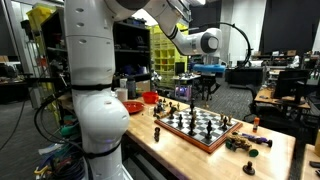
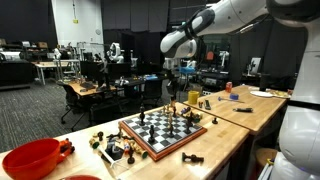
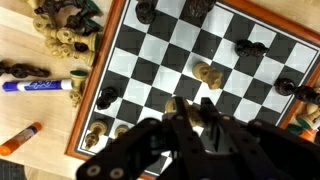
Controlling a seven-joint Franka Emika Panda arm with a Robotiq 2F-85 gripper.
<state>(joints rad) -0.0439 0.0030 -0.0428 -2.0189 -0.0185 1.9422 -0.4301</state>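
My tool [image 3: 188,113] hung over the chessboard [image 3: 150,55], pinched nearly shut on what looked like a pale chess piece [image 3: 176,104] (I could barely see it), and a loose grip could have dropped it onto the standing pieces [image 3: 208,73] below.

Centre of frame: chessboard [image 2: 160,130] with pieces on a wooden table [image 2: 235,138]; closed gripper [image 2: 171,90] hangs above its far edge; red bowl [image 2: 35,158] lower left.
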